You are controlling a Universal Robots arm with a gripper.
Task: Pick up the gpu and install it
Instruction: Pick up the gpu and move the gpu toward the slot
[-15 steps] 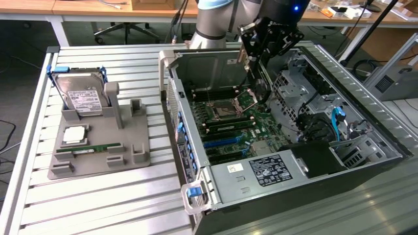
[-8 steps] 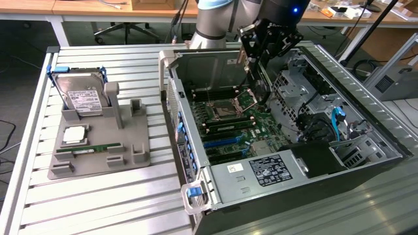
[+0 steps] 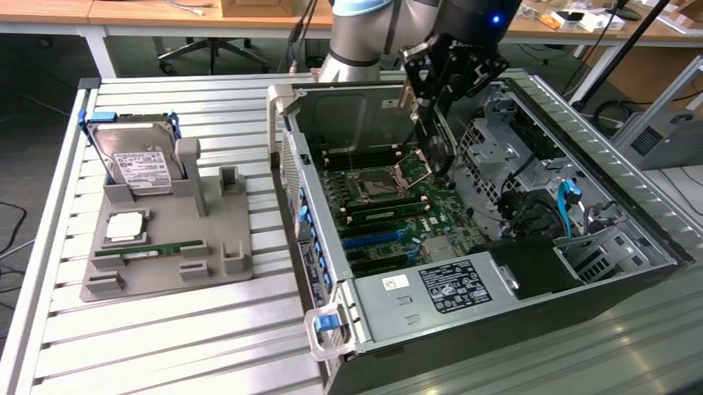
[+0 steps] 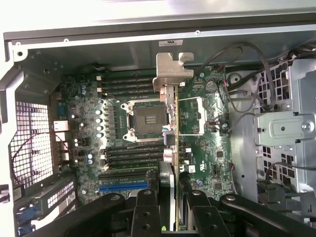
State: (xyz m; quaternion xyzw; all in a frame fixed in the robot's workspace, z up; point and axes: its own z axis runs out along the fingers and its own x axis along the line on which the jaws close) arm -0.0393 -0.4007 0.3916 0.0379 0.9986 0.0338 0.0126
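Black end effector (image 4: 169, 193), pointing down, holds gpu (image 4: 171, 74) over motherboard (image 4: 207, 143).

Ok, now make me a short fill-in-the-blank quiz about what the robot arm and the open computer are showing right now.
The robot's hand is shut on the thin dark circuit card with a silver metal ____ at its far end.
The card hangs over the green ____ inside the open black metal computer case.
The silver hard drive with a white label stands in the grey plastic holder on the exterior view's ____ of the case.
Answers: bracket; motherboard; left.
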